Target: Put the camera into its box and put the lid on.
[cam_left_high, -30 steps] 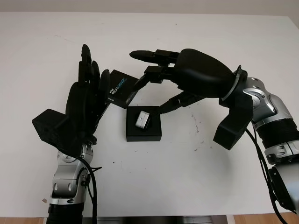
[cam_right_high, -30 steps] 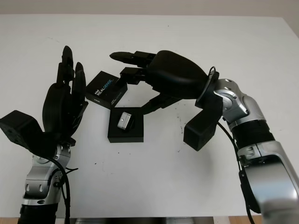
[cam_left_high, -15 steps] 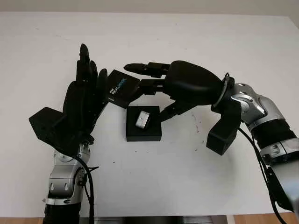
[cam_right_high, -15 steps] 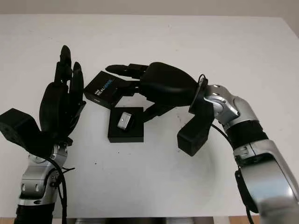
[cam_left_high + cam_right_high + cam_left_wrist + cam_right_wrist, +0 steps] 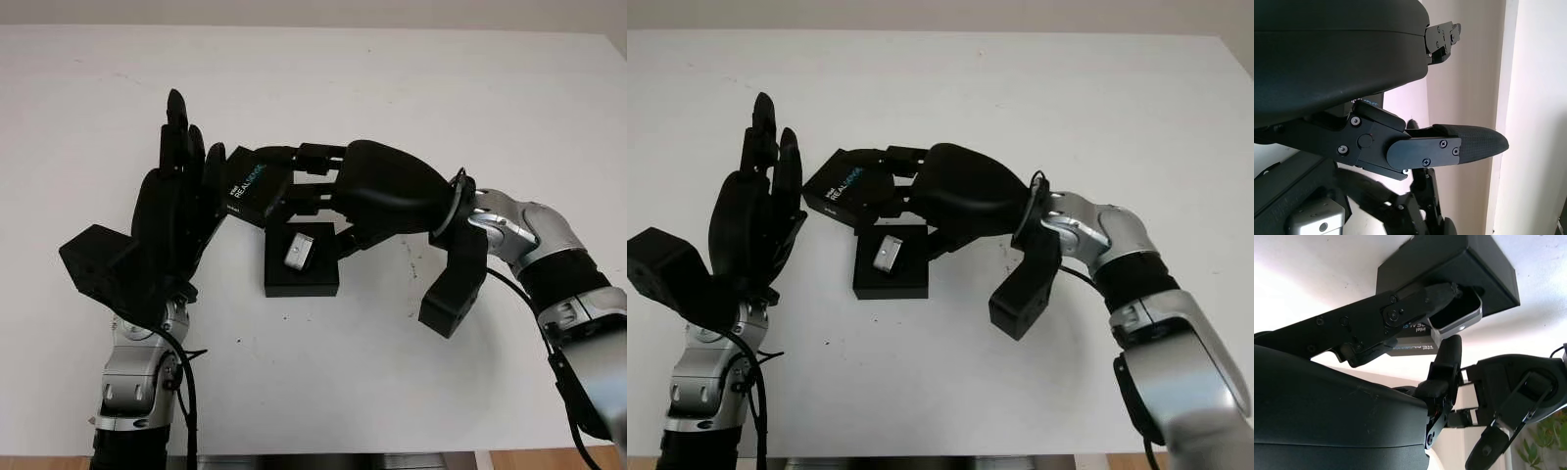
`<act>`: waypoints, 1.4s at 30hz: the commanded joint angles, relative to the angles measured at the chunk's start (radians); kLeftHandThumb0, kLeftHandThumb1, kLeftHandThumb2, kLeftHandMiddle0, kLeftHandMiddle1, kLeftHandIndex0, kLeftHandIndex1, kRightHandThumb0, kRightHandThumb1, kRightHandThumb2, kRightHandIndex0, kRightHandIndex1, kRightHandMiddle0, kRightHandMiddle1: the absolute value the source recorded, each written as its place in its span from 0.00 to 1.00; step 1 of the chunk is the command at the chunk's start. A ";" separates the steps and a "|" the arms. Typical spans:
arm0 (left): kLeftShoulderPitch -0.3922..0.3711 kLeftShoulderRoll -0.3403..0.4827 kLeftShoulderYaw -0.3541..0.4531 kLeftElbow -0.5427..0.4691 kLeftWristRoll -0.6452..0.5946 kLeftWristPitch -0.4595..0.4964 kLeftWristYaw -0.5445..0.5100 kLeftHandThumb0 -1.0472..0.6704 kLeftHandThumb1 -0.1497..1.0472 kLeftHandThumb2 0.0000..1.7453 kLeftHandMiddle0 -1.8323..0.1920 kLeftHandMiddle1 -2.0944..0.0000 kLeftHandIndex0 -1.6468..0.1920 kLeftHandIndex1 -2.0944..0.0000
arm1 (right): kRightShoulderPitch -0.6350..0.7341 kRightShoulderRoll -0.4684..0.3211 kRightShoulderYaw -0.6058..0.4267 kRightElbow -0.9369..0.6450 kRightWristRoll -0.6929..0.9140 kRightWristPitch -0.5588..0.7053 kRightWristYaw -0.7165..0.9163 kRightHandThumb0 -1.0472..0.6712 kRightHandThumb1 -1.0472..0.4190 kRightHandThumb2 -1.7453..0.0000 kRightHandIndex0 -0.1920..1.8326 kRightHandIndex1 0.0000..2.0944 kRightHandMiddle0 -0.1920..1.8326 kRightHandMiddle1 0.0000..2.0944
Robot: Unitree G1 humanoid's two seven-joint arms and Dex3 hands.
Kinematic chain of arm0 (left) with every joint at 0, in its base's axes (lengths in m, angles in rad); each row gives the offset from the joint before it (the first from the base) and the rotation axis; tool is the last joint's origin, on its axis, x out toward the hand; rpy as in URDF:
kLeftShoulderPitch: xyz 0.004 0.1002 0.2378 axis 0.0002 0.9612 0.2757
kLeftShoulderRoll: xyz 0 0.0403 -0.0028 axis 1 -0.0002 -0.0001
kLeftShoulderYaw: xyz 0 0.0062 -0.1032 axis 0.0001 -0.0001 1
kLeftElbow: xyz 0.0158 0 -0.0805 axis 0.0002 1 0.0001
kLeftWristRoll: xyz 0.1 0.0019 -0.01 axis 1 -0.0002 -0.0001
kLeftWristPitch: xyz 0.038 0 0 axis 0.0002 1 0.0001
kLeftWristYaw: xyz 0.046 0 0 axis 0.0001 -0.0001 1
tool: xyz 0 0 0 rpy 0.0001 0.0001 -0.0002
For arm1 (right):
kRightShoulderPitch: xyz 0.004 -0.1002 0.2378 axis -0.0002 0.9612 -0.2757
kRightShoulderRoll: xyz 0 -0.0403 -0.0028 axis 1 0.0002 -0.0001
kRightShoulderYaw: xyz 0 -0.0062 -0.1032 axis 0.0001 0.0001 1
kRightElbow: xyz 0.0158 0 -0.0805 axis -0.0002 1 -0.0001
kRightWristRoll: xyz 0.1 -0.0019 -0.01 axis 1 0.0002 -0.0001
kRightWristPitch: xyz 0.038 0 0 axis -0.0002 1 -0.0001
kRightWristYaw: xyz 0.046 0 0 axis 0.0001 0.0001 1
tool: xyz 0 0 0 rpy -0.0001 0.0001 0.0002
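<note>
A small silver camera (image 5: 299, 252) lies in the open black box (image 5: 302, 279) near the table's middle. The black lid (image 5: 253, 184), printed REALSENSE, sits just behind and left of the box, its near corner at the box's back edge. My right hand (image 5: 294, 201) reaches in from the right: one finger lies along the lid's far edge, another against its near right edge, and the thumb hangs over the box's right side. It is open, with no grip on the lid. My left hand (image 5: 181, 201) stands upright and open, above the table to the left of the lid.
The white table (image 5: 441, 88) stretches around the box, with its far edge at the top of the head views. The right wrist's black camera block (image 5: 451, 284) hangs low to the right of the box.
My right hand has moved left and down, from above the box to over the lid, so its fingers now frame it. The left hand, lid, box and camera have stayed in place.
</note>
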 commanded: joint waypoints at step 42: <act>0.008 0.020 0.014 -0.008 -0.037 0.019 -0.031 0.15 1.00 0.26 1.00 1.00 1.00 1.00 | 0.143 0.071 -0.203 -0.230 0.849 0.525 0.630 0.37 0.01 0.97 0.22 0.12 0.24 0.74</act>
